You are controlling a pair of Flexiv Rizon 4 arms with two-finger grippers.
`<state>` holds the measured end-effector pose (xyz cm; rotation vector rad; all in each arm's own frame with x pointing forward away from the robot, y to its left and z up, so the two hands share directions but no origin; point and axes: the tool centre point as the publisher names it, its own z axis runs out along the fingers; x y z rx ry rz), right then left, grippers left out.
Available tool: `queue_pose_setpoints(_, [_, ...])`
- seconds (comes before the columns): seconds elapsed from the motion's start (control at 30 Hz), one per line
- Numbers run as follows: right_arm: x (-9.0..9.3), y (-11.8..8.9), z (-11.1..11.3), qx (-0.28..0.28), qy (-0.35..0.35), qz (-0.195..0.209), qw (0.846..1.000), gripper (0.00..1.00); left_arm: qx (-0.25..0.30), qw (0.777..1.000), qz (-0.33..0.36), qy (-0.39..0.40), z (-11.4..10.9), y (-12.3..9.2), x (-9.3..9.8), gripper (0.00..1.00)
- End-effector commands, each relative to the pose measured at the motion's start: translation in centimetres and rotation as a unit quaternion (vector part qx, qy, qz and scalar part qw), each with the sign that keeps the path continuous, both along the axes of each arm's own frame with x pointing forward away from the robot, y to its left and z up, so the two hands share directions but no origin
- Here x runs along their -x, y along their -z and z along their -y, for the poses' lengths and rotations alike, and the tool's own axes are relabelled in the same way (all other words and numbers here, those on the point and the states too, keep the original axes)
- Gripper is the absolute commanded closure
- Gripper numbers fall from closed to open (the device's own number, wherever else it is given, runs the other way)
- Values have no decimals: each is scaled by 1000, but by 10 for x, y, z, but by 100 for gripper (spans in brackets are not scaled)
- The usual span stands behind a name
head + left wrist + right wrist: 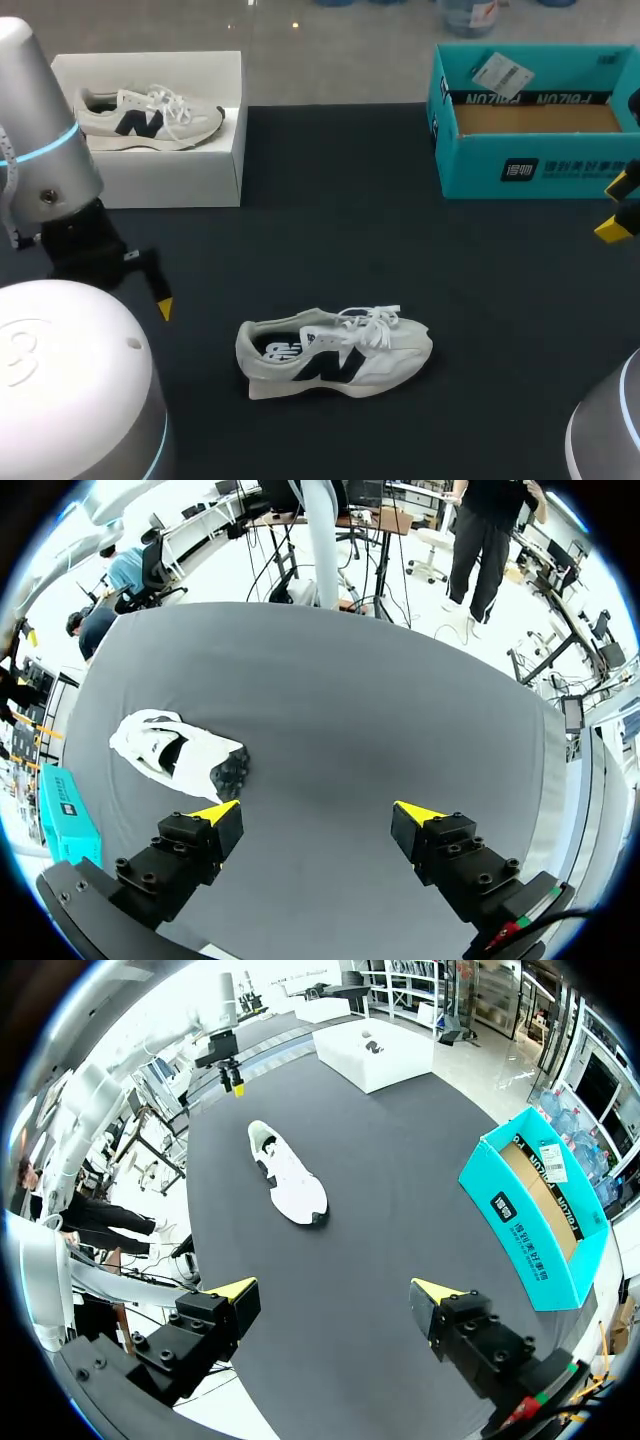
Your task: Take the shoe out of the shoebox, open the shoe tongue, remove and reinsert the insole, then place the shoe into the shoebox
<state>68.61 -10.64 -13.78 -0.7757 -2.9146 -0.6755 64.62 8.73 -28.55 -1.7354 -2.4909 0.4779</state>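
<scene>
Starting from the dark desk [330,230], you have the teal shoebox [530,165] at its far right, open side up and showing its brown cardboard floor. At the far left stands a white box [170,170] with a second sneaker [145,118] resting inside; that one looks to be no part of your job.

The shoe [335,352] you are working with sits on its sole in the near middle of the desk, well apart from both boxes. The take-out step therefore looks done, and the tongue looks to be next. The shoe's long axis runs left to right, with the heel and open collar to the left, the toe to the right, and the laces bunched over the tongue.

Your left pincer [318,812] hangs at the near left, fingers spread wide with nothing between them. The shoe lies ahead of it and off to one side. Your right pincer [338,1288] is likewise wide open and empty, out by the right edge near the shoebox, with the shoe well ahead of it. Judging from the head view, the left arm is the nearer one, and it would meet the heel end first.
</scene>
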Motion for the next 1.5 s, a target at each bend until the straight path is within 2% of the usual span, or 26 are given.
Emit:
queue_pose_setpoints(0.03, [-1,1,0,1,0,-1,1000,0,10,1000,6,-3,-3,1,3,0])
queue_pose_setpoints(0.2, [-1,1,0,1,0,-1,1000,0,10,1000,6,-3,-3,1,3,0])
queue_pose_setpoints(0.33, [-1,1,0,1,0,-1,1000,0,62,993,-15,-103,-5,9,3,0])
queue_pose_setpoints(0.47, [-1,1,0,1,0,-1,1000,0,134,968,-22,-210,-15,14,9,0])
queue_pose_setpoints(0.63, [-1,1,0,1,0,-1,1000,0,181,940,-55,-283,-25,17,16,0])
queue_pose_setpoints(0.77, [-1,1,0,1,0,-1,1000,0,204,930,-94,-292,-28,20,17,0])
queue_pose_setpoints(0.87, [-1,1,0,1,0,-1,1000,0,214,923,-150,-282,-29,25,13,0])
queue_pose_setpoints(1.07, [-1,1,0,1,0,-1,1000,0,239,894,-254,-282,-37,36,1,0])
queue_pose_setpoints(1.43, [-1,1,0,1,0,-1,1000,0,246,864,-297,-324,-29,45,0,0])
queue_pose_setpoints(1.5, [-1,1,0,1,0,-1,1000,0,249,853,-303,-345,-28,48,0,0])
